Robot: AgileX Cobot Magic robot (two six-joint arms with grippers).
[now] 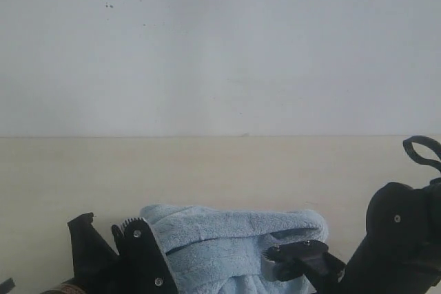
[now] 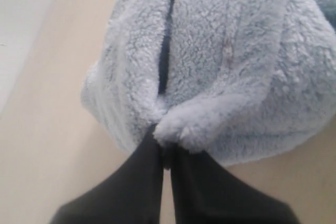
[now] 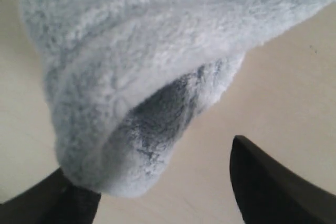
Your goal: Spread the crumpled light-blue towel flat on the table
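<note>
Towels: one, a pale light-blue fluffy terry-cloth towel (image 1: 234,242), bunched in a single heap.
Tables: one, the wide pale beige matte tabletop (image 1: 207,170) beneath it.
Grippers: two, both mine, my black left gripper (image 2: 164,149) and my black right gripper (image 3: 157,166).
Fingers seen by my wrist cameras: four, two dark fingers (image 2: 136,187) pressed together on one fold of cloth at my left, two more fingers (image 3: 262,187) spread wide at my right.
Walls: one white wall (image 1: 220,46) behind the table.
Marks on that wall: a small scatter of dark specks (image 1: 109,5), too fine for me to count.
</note>
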